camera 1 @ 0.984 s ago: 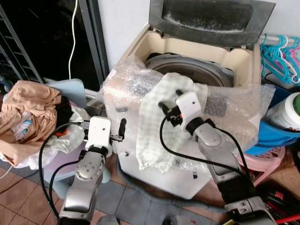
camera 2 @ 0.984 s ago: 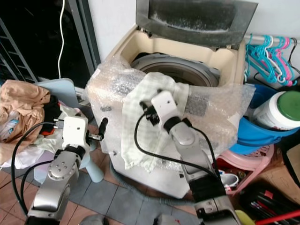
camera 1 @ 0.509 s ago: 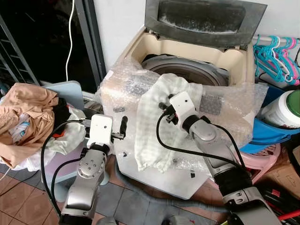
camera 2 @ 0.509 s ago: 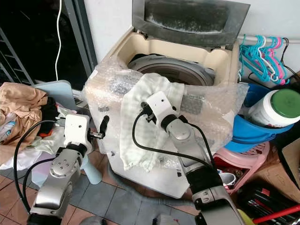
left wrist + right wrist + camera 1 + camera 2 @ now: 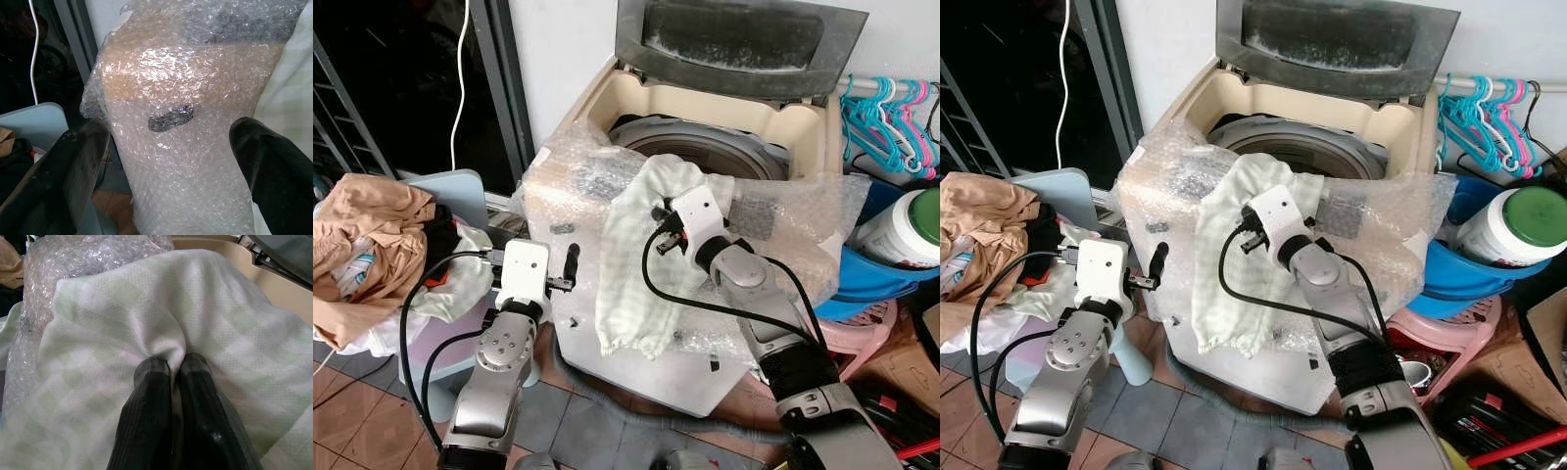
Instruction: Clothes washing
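A cloth on its way into the washer

At 9 o'clock a clothes pile (image 5: 367, 235) waits. The left claw (image 5: 570, 266) hangs with fingers apart, holding nothing. The right claw (image 5: 171, 369) is pinched tight on the checked cloth (image 5: 636, 264), draped over the washing machine (image 5: 724, 127) rim. The lid is up. I think the loading has only just begun.

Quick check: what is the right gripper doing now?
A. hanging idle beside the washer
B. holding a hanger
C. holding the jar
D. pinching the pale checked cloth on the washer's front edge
D: the right gripper has its jaws closed on a fold of the checked cloth draped over the washer.
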You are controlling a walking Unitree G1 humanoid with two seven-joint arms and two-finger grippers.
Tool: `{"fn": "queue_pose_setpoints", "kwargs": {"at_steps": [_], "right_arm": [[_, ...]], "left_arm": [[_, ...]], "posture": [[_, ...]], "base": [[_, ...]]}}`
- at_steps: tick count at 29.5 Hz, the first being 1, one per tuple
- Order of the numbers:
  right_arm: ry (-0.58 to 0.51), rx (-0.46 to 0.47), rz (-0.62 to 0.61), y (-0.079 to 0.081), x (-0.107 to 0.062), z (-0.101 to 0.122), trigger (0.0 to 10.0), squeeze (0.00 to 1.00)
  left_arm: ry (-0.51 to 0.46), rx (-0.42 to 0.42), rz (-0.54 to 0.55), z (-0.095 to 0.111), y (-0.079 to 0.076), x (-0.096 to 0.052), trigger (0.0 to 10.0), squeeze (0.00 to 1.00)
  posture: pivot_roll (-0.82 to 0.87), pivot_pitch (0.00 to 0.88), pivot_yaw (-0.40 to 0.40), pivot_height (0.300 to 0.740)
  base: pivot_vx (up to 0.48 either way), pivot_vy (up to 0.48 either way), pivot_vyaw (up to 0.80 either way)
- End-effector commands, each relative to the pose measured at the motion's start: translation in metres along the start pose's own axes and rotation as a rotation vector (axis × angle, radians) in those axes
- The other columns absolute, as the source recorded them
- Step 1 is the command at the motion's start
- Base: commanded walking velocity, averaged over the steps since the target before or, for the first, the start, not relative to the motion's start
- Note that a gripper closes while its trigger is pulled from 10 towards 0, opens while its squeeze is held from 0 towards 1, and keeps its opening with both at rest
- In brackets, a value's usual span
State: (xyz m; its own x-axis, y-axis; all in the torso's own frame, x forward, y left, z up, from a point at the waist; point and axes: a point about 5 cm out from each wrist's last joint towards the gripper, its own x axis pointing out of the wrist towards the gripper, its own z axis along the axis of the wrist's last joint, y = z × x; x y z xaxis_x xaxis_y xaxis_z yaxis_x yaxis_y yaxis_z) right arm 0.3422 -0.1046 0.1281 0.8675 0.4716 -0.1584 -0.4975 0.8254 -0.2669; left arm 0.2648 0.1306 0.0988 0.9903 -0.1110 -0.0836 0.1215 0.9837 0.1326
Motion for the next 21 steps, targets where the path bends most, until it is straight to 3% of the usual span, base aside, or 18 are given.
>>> {"fn": "queue_pose_setpoints", "kwargs": {"at_steps": [1,10,12,14,15,18,20,21], "right_arm": [[0.112,0.03,-0.02,-0.01,-0.003,-0.021,0.0,0.0],[0.073,0.004,-0.023,-0.049,0.009,0.01,0.0,0.0],[0.028,-0.02,-0.031,-0.066,0.015,0.032,0.0,0.0],[0.003,-0.035,-0.038,-0.073,0.017,0.043,0.0,0.0],[-0.113,-0.044,-0.09,-0.086,0.018,0.07,0.0,0.0],[-0.268,-0.035,-0.216,-0.108,0.014,0.107,0.0,0.0],[-0.48,0.011,-0.474,-0.146,-0.007,0.155,0.0,0.0],[-0.492,0.018,-0.495,-0.15,-0.01,0.16,0.0,0.0]], "left_arm": [[-0.005,0.012,0.003,0.002,0.001,0.002,10.0,0.0],[-0.006,0.012,0.007,0.002,0.0,0.004,10.0,0.0],[-0.006,0.009,0.011,0.002,0.0,0.004,10.0,0.0],[-0.006,0.008,0.013,0.002,0.0,0.004,10.0,0.0],[-0.007,0.007,0.015,0.002,0.001,0.004,10.0,0.0],[-0.008,0.005,0.019,0.002,0.001,0.005,10.0,0.0],[-0.007,0.001,0.027,0.002,0.002,0.005,10.0,0.0],[-0.006,0.001,0.028,0.002,0.002,0.005,10.0,0.0]], "posture": [[-0.04,0.0,-0.012,0.74],[-0.04,0.0,-0.015,0.74],[-0.04,0.0,-0.016,0.74],[-0.04,0.0,-0.016,0.74],[-0.04,0.0,-0.019,0.74],[-0.04,0.0,-0.019,0.74],[-0.04,0.0,-0.024,0.74],[-0.04,0.0,-0.024,0.74]], "base": [[0.0,0.0,0.0],[0.0,0.0,0.0],[0.0,0.0,0.0],[0.0,0.0,0.0],[0.0,0.0,0.0],[0.0,0.0,0.0],[0.0,0.0,0.0],[0.0,0.0,0.0]]}}
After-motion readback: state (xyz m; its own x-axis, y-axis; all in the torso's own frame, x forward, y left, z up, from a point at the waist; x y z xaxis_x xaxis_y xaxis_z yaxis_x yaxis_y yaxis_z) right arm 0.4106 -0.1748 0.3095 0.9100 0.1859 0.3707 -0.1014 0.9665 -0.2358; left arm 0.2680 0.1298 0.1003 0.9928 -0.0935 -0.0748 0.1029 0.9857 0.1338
